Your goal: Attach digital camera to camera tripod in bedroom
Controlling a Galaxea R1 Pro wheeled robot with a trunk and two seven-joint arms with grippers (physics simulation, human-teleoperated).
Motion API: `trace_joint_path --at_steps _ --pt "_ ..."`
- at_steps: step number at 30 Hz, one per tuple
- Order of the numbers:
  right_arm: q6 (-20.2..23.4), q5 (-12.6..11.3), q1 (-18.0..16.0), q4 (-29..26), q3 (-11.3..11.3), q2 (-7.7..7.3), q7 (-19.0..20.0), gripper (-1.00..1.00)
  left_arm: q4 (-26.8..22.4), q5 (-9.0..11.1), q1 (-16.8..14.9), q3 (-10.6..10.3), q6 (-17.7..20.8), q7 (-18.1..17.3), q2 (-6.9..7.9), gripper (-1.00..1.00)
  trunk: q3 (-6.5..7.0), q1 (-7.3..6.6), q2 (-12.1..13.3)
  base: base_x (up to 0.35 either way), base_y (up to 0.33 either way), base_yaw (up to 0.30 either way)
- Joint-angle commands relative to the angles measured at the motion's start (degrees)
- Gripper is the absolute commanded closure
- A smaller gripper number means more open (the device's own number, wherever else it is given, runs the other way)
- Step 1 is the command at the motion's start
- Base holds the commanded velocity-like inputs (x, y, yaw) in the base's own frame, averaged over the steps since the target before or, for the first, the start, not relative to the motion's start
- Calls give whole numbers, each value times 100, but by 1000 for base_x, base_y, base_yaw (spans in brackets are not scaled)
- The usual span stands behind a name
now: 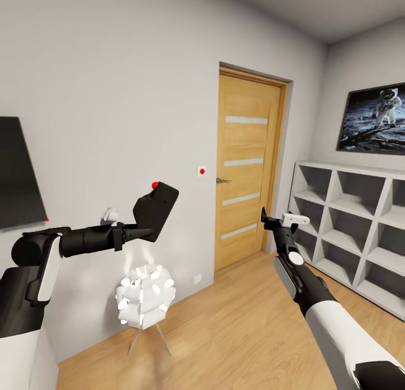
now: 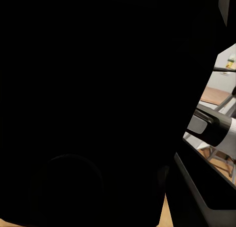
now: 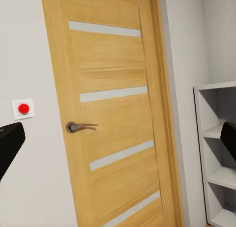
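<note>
In the head view, my left gripper (image 1: 147, 230) is shut on the digital camera (image 1: 158, 206), a black box with a round red button (image 1: 154, 184) on top, held up in front of the grey wall. The camera's dark body (image 2: 88, 109) blocks most of the left wrist view. My right gripper (image 1: 264, 217) is raised toward the oak door (image 1: 247, 165). In the right wrist view its black fingers (image 3: 7, 144) stand wide apart at the frame's edges, open and holding nothing. The camera tripod is out of view.
White cube shelves (image 1: 349, 221) line the right wall under an astronaut picture (image 1: 374, 117). A white paper lamp (image 1: 145, 296) on thin legs stands on the wood floor (image 1: 236, 328) by the left wall. A black screen (image 1: 17, 176) hangs at far left.
</note>
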Motion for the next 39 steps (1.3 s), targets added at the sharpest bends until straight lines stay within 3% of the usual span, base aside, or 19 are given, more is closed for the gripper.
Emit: trace_joint_path --at_steps 1,39 --pt "-26 -59 -6 3 45 -10 -42 -100 0 5 -5 1 33 -25 1 100 9 -22 35 0 0 0" --pt "-26 -60 -6 3 47 -10 -40 -100 0 5 -5 1 33 -31 0 100 692 -856 1559 0 0 0"
